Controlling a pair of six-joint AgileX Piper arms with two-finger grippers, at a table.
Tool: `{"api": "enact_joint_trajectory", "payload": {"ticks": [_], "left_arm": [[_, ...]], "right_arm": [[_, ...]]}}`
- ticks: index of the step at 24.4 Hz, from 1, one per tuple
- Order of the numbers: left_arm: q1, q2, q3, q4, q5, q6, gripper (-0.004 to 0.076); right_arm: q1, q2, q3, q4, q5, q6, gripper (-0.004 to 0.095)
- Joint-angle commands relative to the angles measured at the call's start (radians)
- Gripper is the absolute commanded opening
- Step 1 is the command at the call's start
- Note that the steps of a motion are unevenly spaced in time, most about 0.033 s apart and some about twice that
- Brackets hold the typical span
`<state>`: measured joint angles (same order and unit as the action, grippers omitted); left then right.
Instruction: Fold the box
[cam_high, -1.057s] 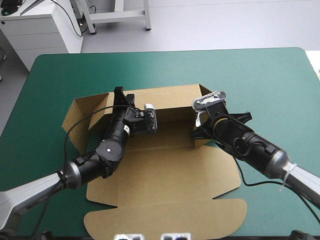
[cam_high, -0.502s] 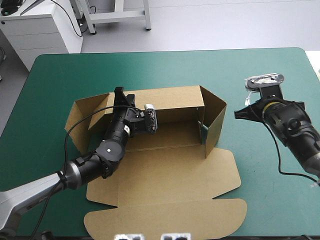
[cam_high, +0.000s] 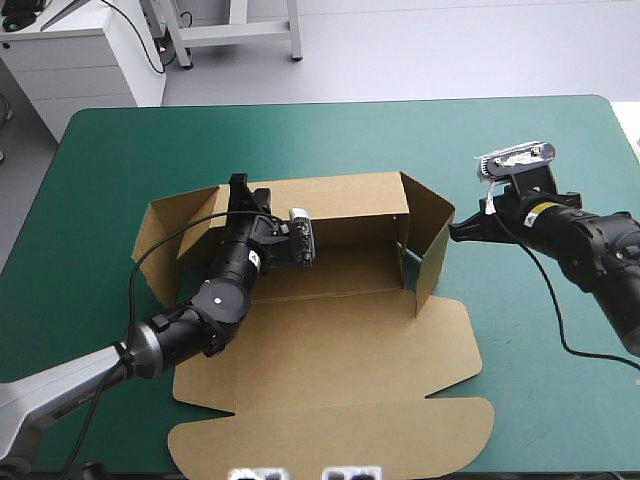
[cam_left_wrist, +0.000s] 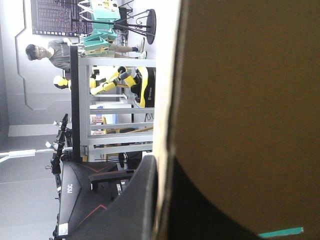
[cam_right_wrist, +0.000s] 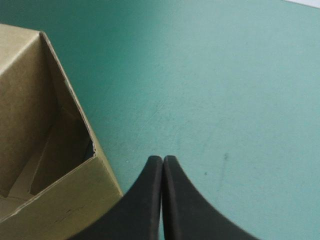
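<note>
Teal-green cover (cam_high: 120, 150) underneath; we log the box (cam_high: 340, 340) at mid-table, half raised. Back wall (cam_high: 345, 195) upright. Right wall (cam_high: 428, 240) upright too, angled outward from the back wall's end. Left flap (cam_high: 160, 235) splayed out, leaning. Floor panel and lid (cam_high: 340, 440) flat, the lid reaching the near edge.

Left gripper (cam_high: 240, 190) at the left end of the back wall. In its wrist view the board's edge runs between the two black fingers, one on each side: clamped on the wall.

Right gripper (cam_right_wrist: 163, 160) outside the box, just beside the right wall, over bare cover. Its fingers are pressed together in one point, holding nothing. We cannot tell whether it touches the wall.
</note>
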<state>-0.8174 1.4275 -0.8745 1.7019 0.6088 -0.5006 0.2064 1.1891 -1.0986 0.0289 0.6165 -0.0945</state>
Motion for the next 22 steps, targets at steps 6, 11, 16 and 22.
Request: {"api": "enact_joint_trajectory", "payload": {"ticks": [6, 11, 16, 22], "left_arm": [[-0.004, -0.029, -0.028, 0.041, 0.028, -0.020, 0.0001], [-0.004, -0.029, -0.028, 0.041, 0.008, -0.035, 0.0001], [-0.004, -0.029, -0.028, 0.041, 0.001, -0.035, 0.0001], [-0.004, -0.029, -0.028, 0.041, 0.001, -0.035, 0.0001]], "right_arm": [[-0.227, 0.031, -0.035, 0.579, 0.016, -0.497, -0.0020], [-0.350, 0.098, -0.134, 0.843, 0.222, -0.619, -0.0020], [-0.333, 0.214, -0.314, 0.823, 0.278, -0.519, -0.0018], [-0.315, 0.341, -0.377, 0.780, 0.370, -0.451, -0.0018]]}}
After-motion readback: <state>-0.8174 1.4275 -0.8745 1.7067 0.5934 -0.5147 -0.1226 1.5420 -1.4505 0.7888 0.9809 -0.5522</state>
